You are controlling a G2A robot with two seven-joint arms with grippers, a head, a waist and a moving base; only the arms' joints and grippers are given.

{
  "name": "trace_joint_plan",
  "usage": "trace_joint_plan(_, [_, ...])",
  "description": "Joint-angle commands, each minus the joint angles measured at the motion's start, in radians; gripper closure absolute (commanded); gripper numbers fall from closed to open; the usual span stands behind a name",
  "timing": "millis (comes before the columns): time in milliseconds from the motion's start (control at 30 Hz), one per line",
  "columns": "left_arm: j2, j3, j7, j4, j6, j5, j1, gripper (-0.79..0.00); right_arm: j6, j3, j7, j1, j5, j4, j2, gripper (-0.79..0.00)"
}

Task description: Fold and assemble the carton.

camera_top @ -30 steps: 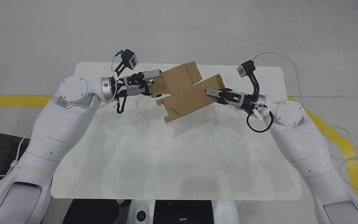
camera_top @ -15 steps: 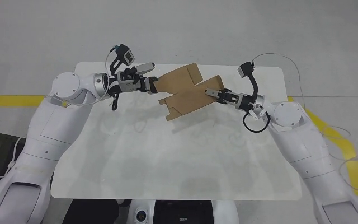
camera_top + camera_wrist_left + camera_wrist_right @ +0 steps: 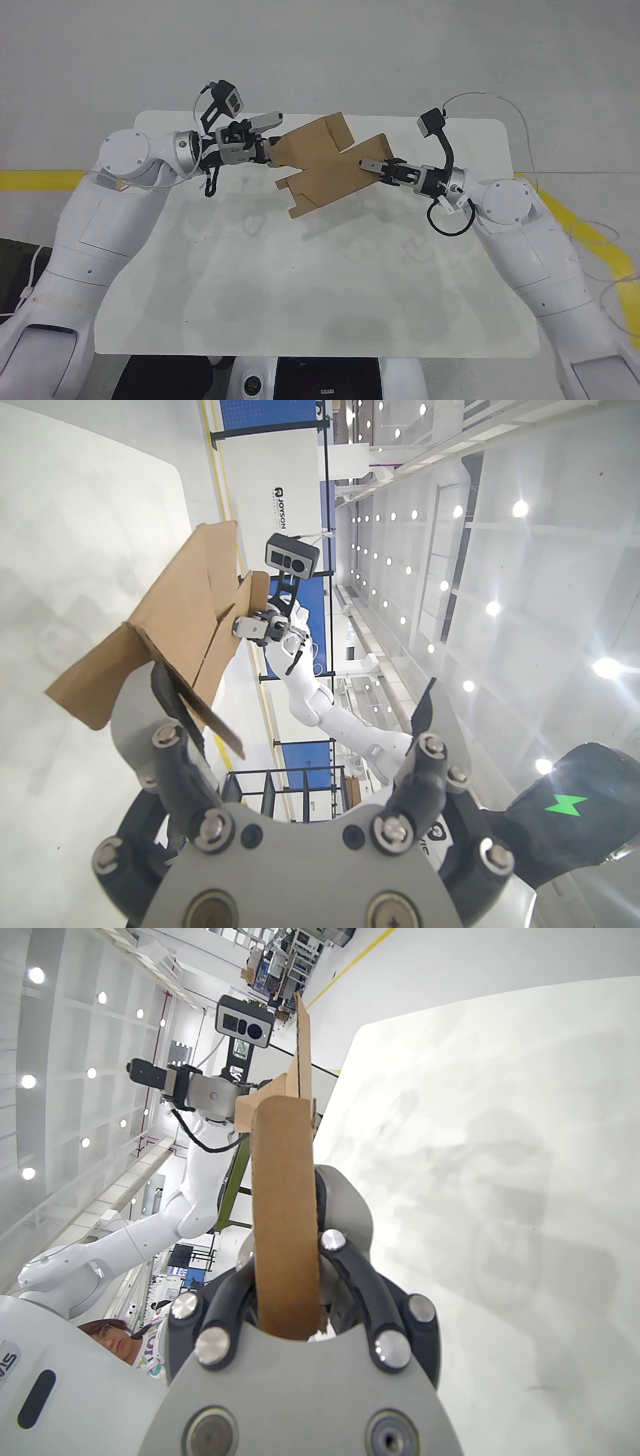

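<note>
Early stage: right gripper [image 3: 368, 165] pinching flap of flat carton [image 3: 322, 160]; left gripper [image 3: 268, 134] gaping wide, one finger touching edge. Next: left regrasping, opening panels.

A: How many things can you count?
B: One brown carton [image 3: 325, 165]. Just one.
A: I count two grippers: the left gripper [image 3: 272, 140] and the right gripper [image 3: 372, 166].
B: And one white surface [image 3: 300, 300] under it all.

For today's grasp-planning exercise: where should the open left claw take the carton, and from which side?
Probably the carton's flap beside the left claw, approached from the end opposite the right claw, which clamps the far flap: this thin panel juts out, fitting between open fingers.
</note>
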Motion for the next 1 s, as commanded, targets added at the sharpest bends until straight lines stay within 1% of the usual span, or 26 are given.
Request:
trace_joint_plan(0, [-0.002, -0.001, 0.013, 0.008, 0.000, 0.012, 0.001, -0.785, -0.001, 0.002, 0.001, 0.001, 0.000, 0.000, -0.001, 0.000])
trace_joint_plan(100, [-0.005, -0.001, 0.019, 0.017, 0.002, 0.026, 0.002, -0.779, -0.002, 0.004, 0.005, 0.001, -0.002, -0.002, -0.003, 0.000])
trace_joint_plan(167, [-0.007, -0.001, 0.022, 0.021, 0.003, 0.033, 0.002, -0.739, -0.002, 0.006, 0.006, 0.001, -0.001, -0.002, -0.004, 0.000])
trace_joint_plan(200, [-0.008, -0.001, 0.022, 0.022, 0.004, 0.034, 0.003, -0.686, -0.003, 0.007, 0.006, 0.001, -0.002, -0.002, -0.005, 0.000])
trace_joint_plan(233, [-0.009, -0.001, 0.021, 0.023, 0.005, 0.038, 0.002, -0.656, -0.004, 0.007, 0.007, 0.000, -0.003, -0.002, -0.005, 0.000])
trace_joint_plan(433, [-0.013, -0.001, 0.022, 0.032, 0.004, 0.079, 0.005, -0.554, -0.002, 0.012, 0.010, 0.000, -0.010, 0.001, -0.008, 0.000])
trace_joint_plan(500, [-0.013, -0.001, 0.021, 0.035, 0.007, 0.090, 0.006, -0.493, -0.001, 0.013, 0.012, 0.000, -0.014, 0.003, -0.009, 0.000])
trace_joint_plan(533, [-0.014, 0.000, 0.019, 0.036, 0.009, 0.098, 0.006, -0.446, -0.001, 0.014, 0.013, 0.000, -0.015, 0.004, -0.009, 0.000])
trace_joint_plan(567, [-0.014, 0.000, 0.017, 0.036, 0.009, 0.106, 0.007, -0.425, 0.000, 0.014, 0.014, 0.000, -0.017, 0.004, -0.009, 0.000])
trace_joint_plan(667, [-0.014, 0.004, 0.006, 0.036, 0.009, 0.142, 0.007, -0.443, 0.004, 0.017, 0.016, 0.000, -0.021, 0.007, -0.010, 0.000])
trace_joint_plan(733, [-0.015, 0.006, -0.001, 0.037, 0.011, 0.155, 0.010, -0.440, 0.007, 0.018, 0.017, 0.000, -0.026, 0.007, -0.011, 0.000])
trace_joint_plan(767, [-0.015, 0.006, -0.003, 0.039, 0.011, 0.160, 0.011, -0.428, 0.008, 0.019, 0.018, 0.000, -0.031, 0.008, -0.011, 0.000])
trace_joint_plan(800, [-0.016, 0.006, -0.005, 0.040, 0.011, 0.163, 0.012, -0.391, 0.009, 0.021, 0.017, 0.000, -0.034, 0.008, -0.011, 0.000])
trace_joint_plan(967, [-0.017, 0.004, -0.018, 0.042, 0.008, 0.187, 0.012, -0.286, 0.014, 0.025, 0.018, -0.002, -0.042, 0.006, -0.012, 0.000])
